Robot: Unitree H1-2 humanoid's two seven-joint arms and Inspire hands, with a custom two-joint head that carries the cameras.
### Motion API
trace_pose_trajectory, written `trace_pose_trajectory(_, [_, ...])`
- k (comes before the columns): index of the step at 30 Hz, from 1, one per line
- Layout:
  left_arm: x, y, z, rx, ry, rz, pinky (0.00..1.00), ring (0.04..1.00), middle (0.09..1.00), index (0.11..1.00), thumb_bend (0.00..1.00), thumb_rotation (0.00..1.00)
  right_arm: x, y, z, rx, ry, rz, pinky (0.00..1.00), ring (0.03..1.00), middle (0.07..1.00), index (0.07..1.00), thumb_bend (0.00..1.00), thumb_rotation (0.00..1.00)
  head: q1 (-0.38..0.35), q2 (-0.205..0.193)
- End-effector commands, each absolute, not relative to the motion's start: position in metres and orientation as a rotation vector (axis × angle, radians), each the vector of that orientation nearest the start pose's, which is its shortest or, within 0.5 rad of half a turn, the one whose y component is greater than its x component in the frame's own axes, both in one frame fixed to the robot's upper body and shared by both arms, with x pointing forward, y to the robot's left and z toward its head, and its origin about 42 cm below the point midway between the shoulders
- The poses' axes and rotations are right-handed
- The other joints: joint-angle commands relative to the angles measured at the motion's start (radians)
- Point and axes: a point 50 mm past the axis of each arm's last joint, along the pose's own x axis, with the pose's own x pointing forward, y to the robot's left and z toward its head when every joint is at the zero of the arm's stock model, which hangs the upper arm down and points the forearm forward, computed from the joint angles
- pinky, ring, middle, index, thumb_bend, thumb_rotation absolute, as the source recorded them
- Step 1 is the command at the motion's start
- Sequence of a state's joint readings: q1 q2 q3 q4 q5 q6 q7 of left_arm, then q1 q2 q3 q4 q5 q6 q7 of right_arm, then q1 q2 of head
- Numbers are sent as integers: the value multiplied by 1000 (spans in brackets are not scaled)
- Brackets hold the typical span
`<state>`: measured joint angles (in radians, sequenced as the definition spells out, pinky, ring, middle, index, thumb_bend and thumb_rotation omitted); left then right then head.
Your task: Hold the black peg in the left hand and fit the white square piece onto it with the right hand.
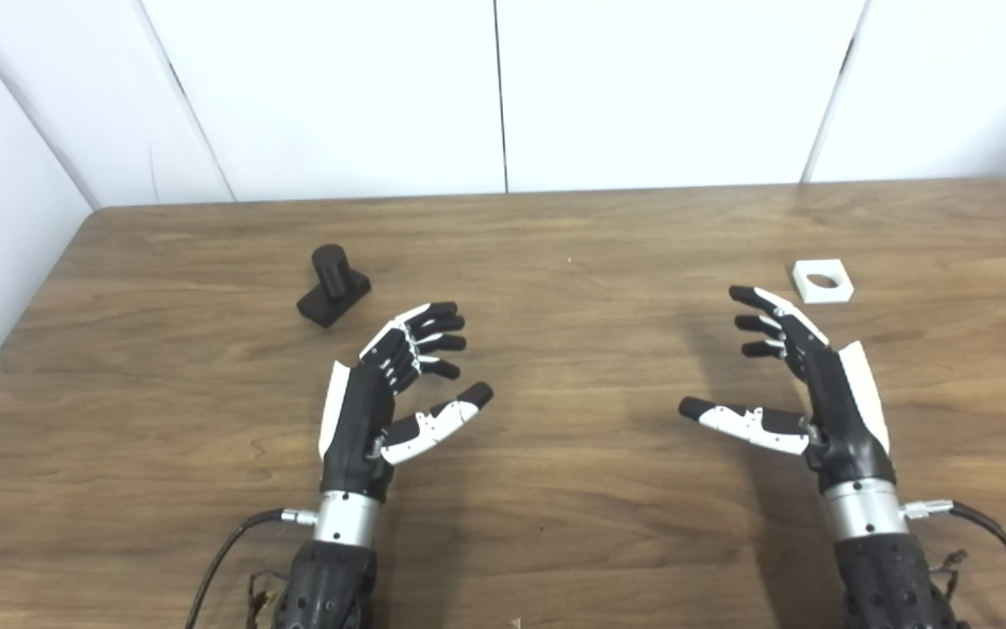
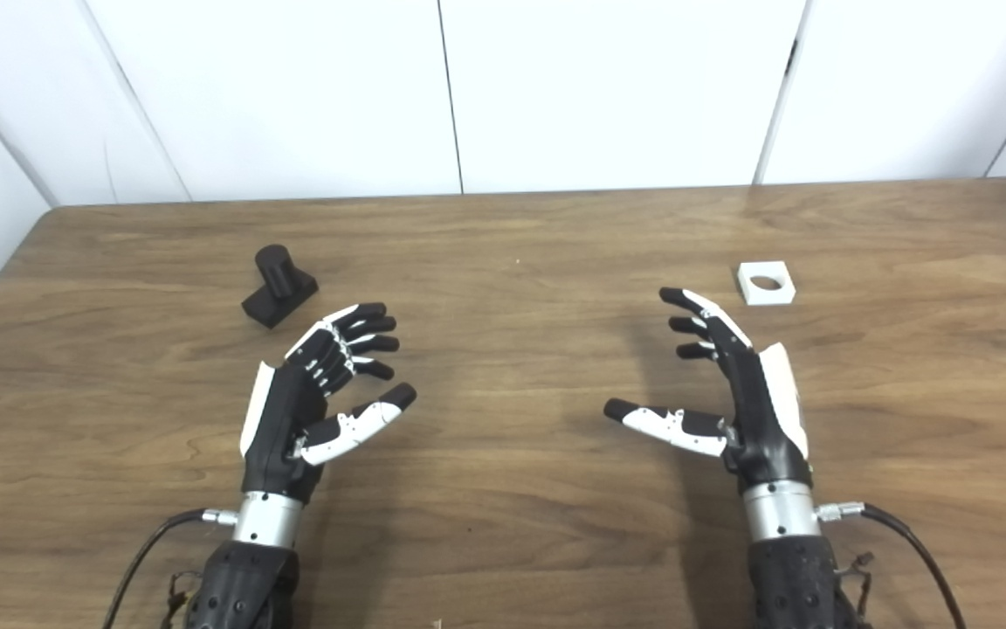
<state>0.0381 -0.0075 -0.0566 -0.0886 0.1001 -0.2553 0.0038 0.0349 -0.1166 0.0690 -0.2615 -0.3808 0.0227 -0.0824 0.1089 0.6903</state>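
Both my hands empty, fingers spread. Peg [image 1: 333, 286] lies ahead-left of my left hand [image 1: 389, 393], near fingertips, long axis tilted back-left. White piece [image 1: 822, 281] flat on table [image 1: 555, 524], just ahead-right of my right hand [image 1: 804, 384].

A bare test room or lab: a plain wooden table [image 1: 555, 524] stands against white panelled walls [image 1: 660, 87] on the far and left sides.

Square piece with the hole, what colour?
White. The square piece shows best in the left eye view, lying on the brown wooden table.
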Motion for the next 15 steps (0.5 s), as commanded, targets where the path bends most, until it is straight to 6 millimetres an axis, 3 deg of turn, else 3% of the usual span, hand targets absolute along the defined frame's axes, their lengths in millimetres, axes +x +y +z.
trace_pose_trajectory(1, [269,191,125,90,-324,-43,548,673,728,719,671,171,270,-224,168,-460,-302,-73,651,773,848,800,772,204,25,-5])
trace_pose_trajectory(2, [269,190,125,95,-321,-46,545,672,726,716,669,165,270,-225,168,-458,-303,-73,650,773,848,800,773,209,25,-5])
trace_pose_trajectory(4, [269,186,125,103,-315,-51,552,670,725,716,660,154,270,-229,166,-457,-308,-73,645,766,846,798,773,207,127,-21])
trace_pose_trajectory(9, [271,169,118,105,-305,-68,555,666,726,712,673,163,272,-246,162,-461,-321,-74,612,759,848,806,736,153,282,-51])
trace_pose_trajectory(15, [276,152,113,100,-294,-68,541,673,726,701,683,146,272,-257,166,-440,-279,-89,635,761,839,807,721,88,371,-78])
